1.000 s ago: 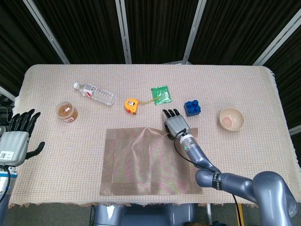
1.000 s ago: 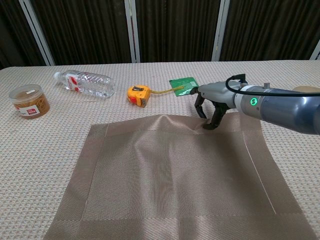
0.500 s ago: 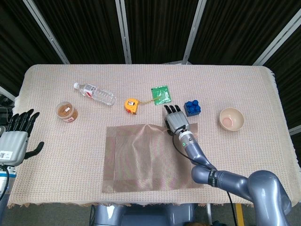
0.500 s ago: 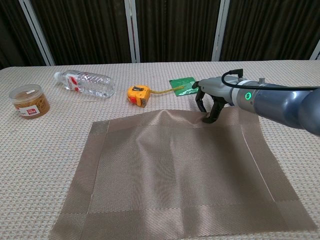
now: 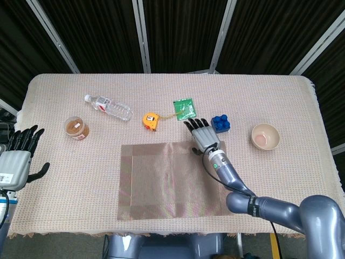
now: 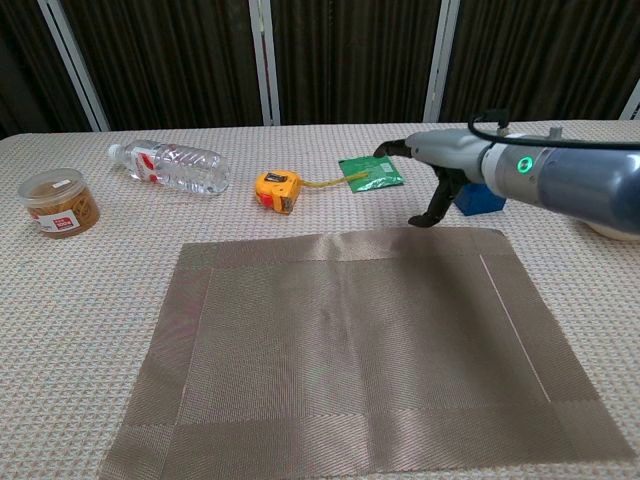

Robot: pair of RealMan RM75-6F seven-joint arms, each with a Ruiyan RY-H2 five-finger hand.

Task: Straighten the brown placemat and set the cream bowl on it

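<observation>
My right hand [image 5: 203,134] hangs over the far edge of the brown placemat [image 5: 171,179], fingers spread out and holding nothing. The mat lies flat in the middle of the table [image 5: 280,102]. The cream bowl [image 5: 265,136] sits off to my right, well apart from the mat. A blue block [image 5: 220,123] is just beside my right hand. My left hand [image 5: 20,157] rests at the left edge of the table, fingers apart, holding nothing.
</observation>
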